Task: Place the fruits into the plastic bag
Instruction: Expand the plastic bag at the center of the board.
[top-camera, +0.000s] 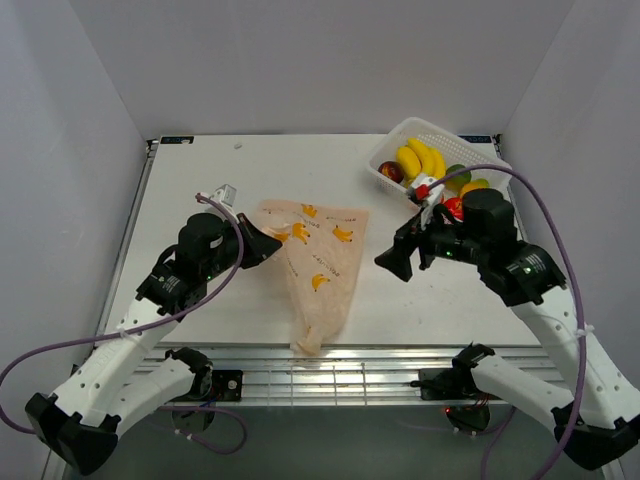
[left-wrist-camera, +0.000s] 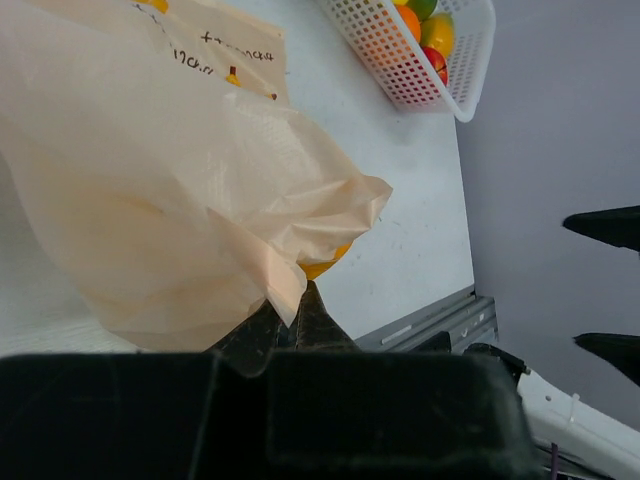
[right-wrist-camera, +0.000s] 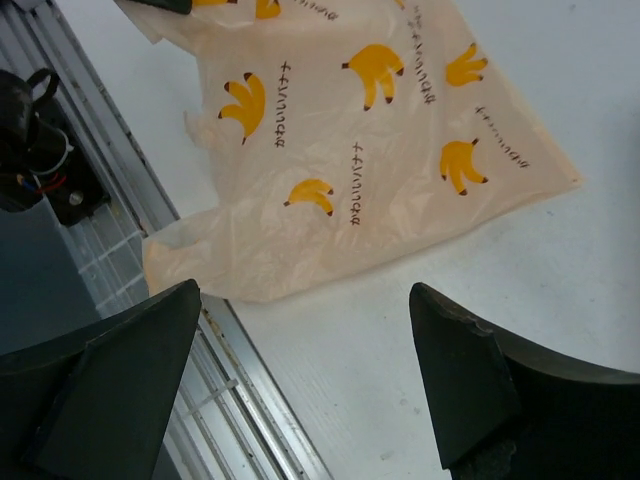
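Observation:
The peach plastic bag (top-camera: 318, 268) with printed bananas hangs over the middle of the table. It also shows in the left wrist view (left-wrist-camera: 170, 190) and the right wrist view (right-wrist-camera: 370, 130). My left gripper (top-camera: 268, 243) is shut on the bag's left edge (left-wrist-camera: 285, 305). My right gripper (top-camera: 397, 262) is open and empty, held above the table just right of the bag. The fruits lie in the white basket (top-camera: 392, 153): a yellow banana bunch (top-camera: 420, 160), a dark-red piece (top-camera: 391, 171), a green one (top-camera: 458, 173), a yellow one (top-camera: 474, 186) and a red one (top-camera: 452, 206).
The basket stands at the back right corner, also seen in the left wrist view (left-wrist-camera: 470, 60). The metal rail (top-camera: 340, 365) runs along the table's front edge, and the bag's narrow end reaches it. Grey walls close in left, right and back.

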